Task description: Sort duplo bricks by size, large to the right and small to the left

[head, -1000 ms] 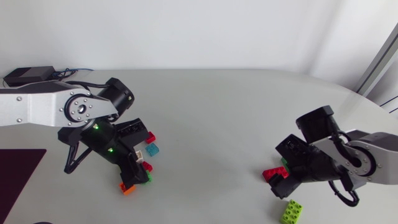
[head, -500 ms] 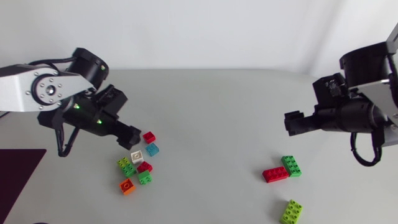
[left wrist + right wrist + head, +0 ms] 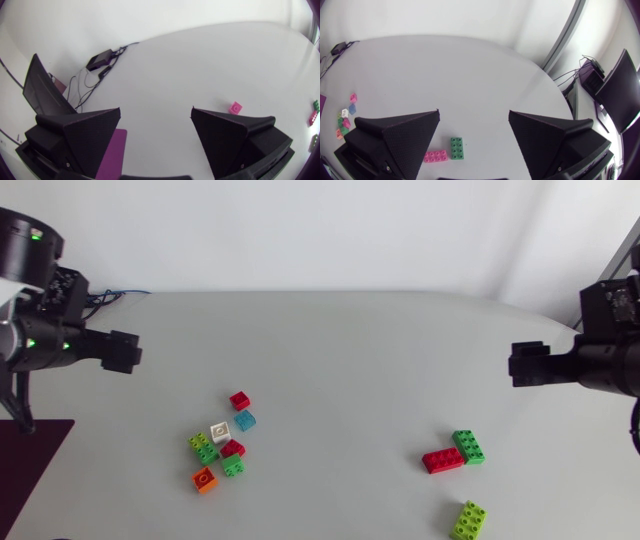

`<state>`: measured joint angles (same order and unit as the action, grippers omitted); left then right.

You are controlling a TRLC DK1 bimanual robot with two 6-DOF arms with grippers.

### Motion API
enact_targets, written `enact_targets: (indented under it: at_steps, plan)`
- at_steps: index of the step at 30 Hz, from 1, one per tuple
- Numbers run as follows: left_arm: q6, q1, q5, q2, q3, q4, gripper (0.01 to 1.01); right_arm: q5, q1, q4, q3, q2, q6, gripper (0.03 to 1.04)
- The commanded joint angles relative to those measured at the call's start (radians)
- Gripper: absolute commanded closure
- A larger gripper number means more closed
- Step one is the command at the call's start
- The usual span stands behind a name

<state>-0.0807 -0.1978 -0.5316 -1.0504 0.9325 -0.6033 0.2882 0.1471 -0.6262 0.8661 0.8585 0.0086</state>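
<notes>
Eight bricks [image 3: 221,432] cluster on the left of the surface [image 3: 340,350], while a red brick [image 3: 442,460] touching a green brick [image 3: 468,446] and a lime brick [image 3: 468,520] nearby lie right. My left jaws and right jaws both gape wide, empty.

Small bricks [image 3: 221,432] clustered left, large bricks [image 3: 442,460] right.

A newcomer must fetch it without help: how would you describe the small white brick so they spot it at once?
On the table, look to the group of small bricks on the left half. The white brick sits near its middle, between the blue brick and the lime green brick; it is the only white one there.
</notes>
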Motion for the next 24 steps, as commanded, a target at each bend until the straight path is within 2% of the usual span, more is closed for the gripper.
enact_targets:
  at_steps: [1, 4, 9, 19, 24]
  plan:
    - [0.019, 0.014, -0.042, 0.101, -0.032, 0.019, 0.048, 0.029, -0.015, -0.036, 0.011, -0.055, 0.033, 0.07]
    - [0.002, 0.024, -0.09, 0.198, -0.04, 0.019, 0.048, 0.039, -0.023, -0.076, 0.017, -0.119, 0.033, 0.07]
    - [-0.001, 0.052, -0.102, 0.343, -0.067, 0.023, 0.048, 0.035, -0.043, -0.113, 0.016, -0.222, 0.033, 0.07]
    - [-0.024, 0.09, -0.045, 0.642, -0.146, 0.027, 0.048, 0.028, -0.063, -0.193, 0.002, -0.483, 0.03, 0.07]
    - [-0.025, 0.129, -0.034, 0.78, -0.169, 0.023, 0.048, -0.032, -0.107, -0.234, -0.016, -0.598, 0.024, 0.07]
